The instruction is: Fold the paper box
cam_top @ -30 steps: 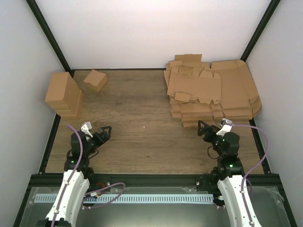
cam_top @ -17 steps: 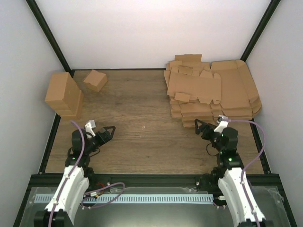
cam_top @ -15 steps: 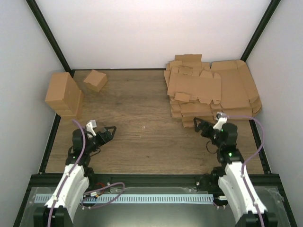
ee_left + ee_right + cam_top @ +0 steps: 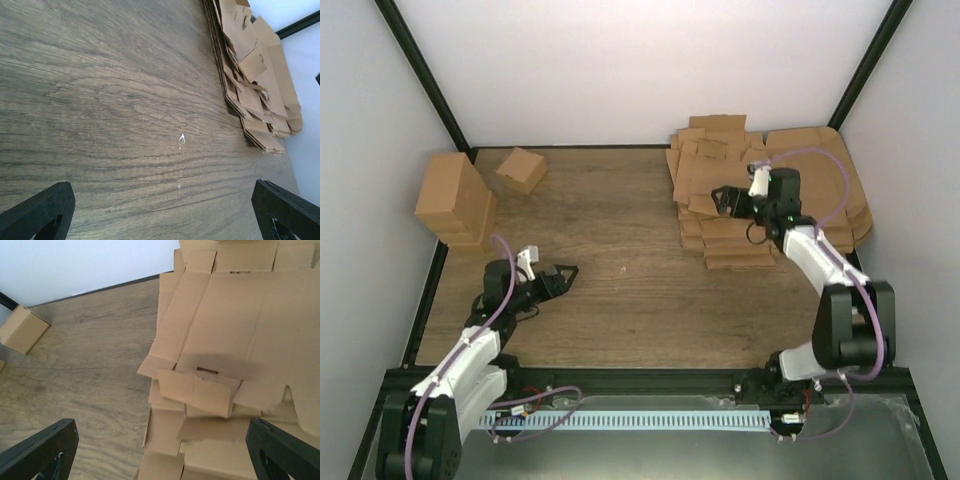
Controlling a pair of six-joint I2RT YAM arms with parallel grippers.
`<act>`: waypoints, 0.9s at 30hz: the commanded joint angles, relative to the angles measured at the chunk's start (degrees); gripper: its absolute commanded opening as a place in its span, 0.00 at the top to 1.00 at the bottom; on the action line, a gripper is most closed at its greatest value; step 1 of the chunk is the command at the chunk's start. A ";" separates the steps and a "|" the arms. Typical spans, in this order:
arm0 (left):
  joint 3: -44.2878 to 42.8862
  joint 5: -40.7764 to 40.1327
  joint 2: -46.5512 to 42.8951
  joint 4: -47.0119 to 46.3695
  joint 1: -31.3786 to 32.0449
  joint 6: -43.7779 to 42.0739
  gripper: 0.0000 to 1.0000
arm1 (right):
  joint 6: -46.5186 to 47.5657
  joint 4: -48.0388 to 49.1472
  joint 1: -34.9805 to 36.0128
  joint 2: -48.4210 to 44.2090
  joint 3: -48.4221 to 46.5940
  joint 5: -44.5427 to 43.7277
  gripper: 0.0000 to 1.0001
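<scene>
A stack of flat brown die-cut sheets lies at the back right. The top paper box sheet (image 4: 730,185) has several flaps and tabs. In the right wrist view the sheet (image 4: 225,325) lies spread out, with a small flap (image 4: 197,390) at its near left corner sitting slightly raised. My right gripper (image 4: 718,200) is open and empty, hovering over the stack's near left part; its fingertips (image 4: 40,450) frame that flap without touching. My left gripper (image 4: 560,275) is open and empty, low over bare table at the near left, and its fingertips (image 4: 35,210) show at the bottom corners of the left wrist view.
A tall brown cardboard block (image 4: 453,200) and a small folded carton (image 4: 521,168) stand at the back left. Larger brown sheets with rounded corners (image 4: 830,180) lie under and right of the stack. White walls and black frame posts enclose the wooden table (image 4: 610,250).
My right arm has stretched from the near right edge out over the stack of sheets. My left gripper has shifted a little to the right. Both stay open.
</scene>
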State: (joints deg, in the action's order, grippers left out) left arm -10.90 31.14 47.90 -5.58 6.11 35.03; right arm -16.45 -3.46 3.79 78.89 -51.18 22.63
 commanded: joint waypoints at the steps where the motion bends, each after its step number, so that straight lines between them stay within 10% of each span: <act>1: -2.38 0.78 1.77 -2.17 0.73 -2.85 0.00 | 8.41 -5.70 0.95 8.38 -9.60 2.13 0.05; 21: -7.70 1.71 11.13 -2.11 2.30 -4.10 0.00 | 29.70 -23.41 2.58 38.83 -36.87 4.87 0.01; 27: -10.52 1.20 12.65 -0.06 3.26 -4.61 0.00 | 32.79 -24.31 4.02 39.07 -36.56 7.32 0.27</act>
State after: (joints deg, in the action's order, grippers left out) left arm -18.96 32.08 59.99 -6.59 8.64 31.90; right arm 12.12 -25.65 6.37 118.04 -85.67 27.97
